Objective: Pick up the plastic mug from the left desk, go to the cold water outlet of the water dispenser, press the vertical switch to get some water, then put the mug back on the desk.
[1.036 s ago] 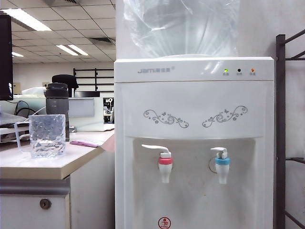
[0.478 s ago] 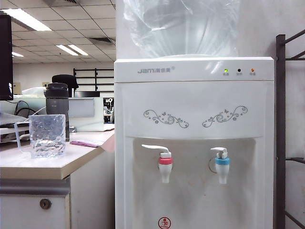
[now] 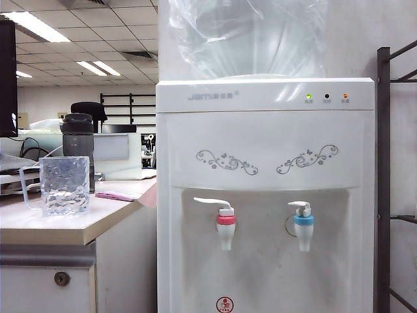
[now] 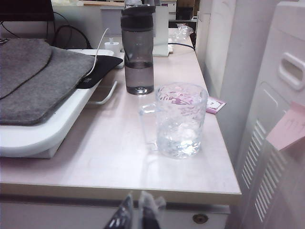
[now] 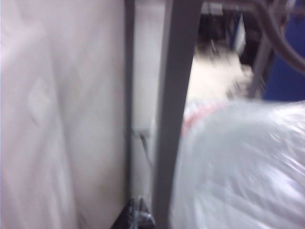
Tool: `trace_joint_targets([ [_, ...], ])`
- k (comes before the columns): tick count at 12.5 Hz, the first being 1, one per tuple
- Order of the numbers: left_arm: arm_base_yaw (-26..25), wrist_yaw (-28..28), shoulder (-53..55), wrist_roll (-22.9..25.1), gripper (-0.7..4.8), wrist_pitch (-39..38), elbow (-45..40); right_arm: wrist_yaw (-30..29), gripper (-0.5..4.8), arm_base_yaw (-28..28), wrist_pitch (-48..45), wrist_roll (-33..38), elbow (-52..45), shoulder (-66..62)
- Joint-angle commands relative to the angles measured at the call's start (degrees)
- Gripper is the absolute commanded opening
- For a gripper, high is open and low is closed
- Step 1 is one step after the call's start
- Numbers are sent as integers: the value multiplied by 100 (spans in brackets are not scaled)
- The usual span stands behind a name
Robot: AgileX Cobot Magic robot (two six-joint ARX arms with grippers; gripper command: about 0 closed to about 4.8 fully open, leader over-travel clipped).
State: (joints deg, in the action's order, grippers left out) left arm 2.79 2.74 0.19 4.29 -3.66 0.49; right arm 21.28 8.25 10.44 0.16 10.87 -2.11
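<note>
Exterior view: plastic mug (image 3: 64, 185) standing upright on the left desk (image 3: 71, 229), a little water in the bottom, loop handle turned away from the water dispenser (image 3: 265, 195); smoky-grey bottle (image 3: 78, 147) just behind it, apart from it. No arm or gripper anywhere in this view. On the dispenser face, cold water outlet (image 3: 303, 227) with its blue collar on the right, vertical switch (image 3: 300, 207) hooked above it and untouched, red-collared tap (image 3: 225, 226) well to its left. Left wrist view: left gripper (image 4: 138, 212) at the near edge of the desk, short of the mug (image 4: 181, 119) and not touching it, jaws nearly together with only a thin slit between them, nothing held. Right wrist view: heavily blurred, right gripper (image 5: 137, 217) barely visible at the frame edge beside a grey upright post (image 5: 171, 109) and what looks like a plastic-wrapped bottle (image 5: 243, 167); jaw state impossible to tell. Judged from the mug on the desk with water in it and both grippers empty of it: either the very start, before the pick-up, or the close after the put-back, not settled by these pictures. If the pick-up remains, next move calls for spreading the left jaws wide enough for the mug wall or handle, advancing level over the desk edge, closing without tipping the mug or knocking the bottle behind.
</note>
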Motion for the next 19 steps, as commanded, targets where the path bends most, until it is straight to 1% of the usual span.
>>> trace_joint_targets([
  [1,7,-22,-4,17,27,63,-2,-1012,-1,-557,-391,-9,-496,197],
  [2,7,-17,-4,17,27,55,-4,-1010,-1,-621,-459,2,-581,197],
  [3,7,-39,-4,17,27,48,-4,-929,-1,-754,-868,269,-1045,197],
  [4,7,-42,-4,17,27,50,-2,-588,-1,-756,-857,264,-1045,197],
  [5,7,-42,-4,17,27,50,-4,-452,-1,-756,-866,267,-1045,197],
  [19,7,-42,-4,17,27,48,-2,-448,-1,-748,-863,267,-1045,197],
])
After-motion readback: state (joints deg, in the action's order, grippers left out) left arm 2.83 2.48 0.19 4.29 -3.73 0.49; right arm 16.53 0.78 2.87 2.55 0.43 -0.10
